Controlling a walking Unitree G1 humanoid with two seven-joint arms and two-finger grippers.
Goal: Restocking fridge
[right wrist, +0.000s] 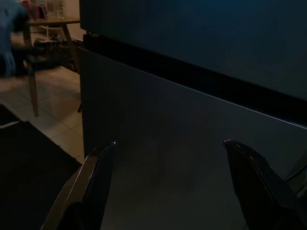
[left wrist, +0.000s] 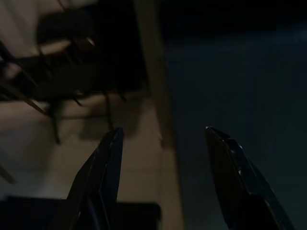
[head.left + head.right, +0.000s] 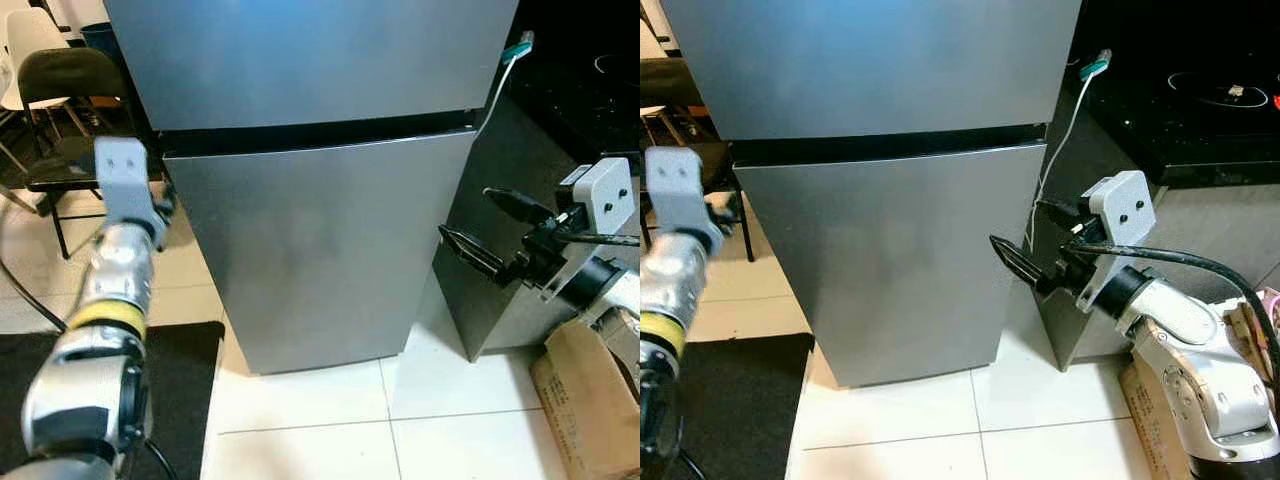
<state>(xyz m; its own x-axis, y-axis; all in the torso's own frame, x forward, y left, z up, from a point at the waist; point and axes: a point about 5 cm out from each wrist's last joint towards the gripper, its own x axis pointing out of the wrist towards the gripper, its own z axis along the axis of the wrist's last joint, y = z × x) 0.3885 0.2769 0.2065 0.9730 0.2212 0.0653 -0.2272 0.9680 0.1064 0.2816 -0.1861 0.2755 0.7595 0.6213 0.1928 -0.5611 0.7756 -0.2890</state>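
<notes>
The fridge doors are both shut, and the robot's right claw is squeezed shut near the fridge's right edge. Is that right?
Not quite. The fridge doors are both shut, but the right gripper is open: the left eye view shows its two black fingers spread apart, holding nothing, near the fridge's right edge.

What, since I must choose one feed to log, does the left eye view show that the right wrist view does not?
The left eye view adds the cardboard box by the right arm, the teal plug and the left arm. The right wrist view adds a wooden table beyond the fridge. Both share the closed fridge, the dark gap between its doors, and the right gripper, jaws open, facing the lower door.
</notes>
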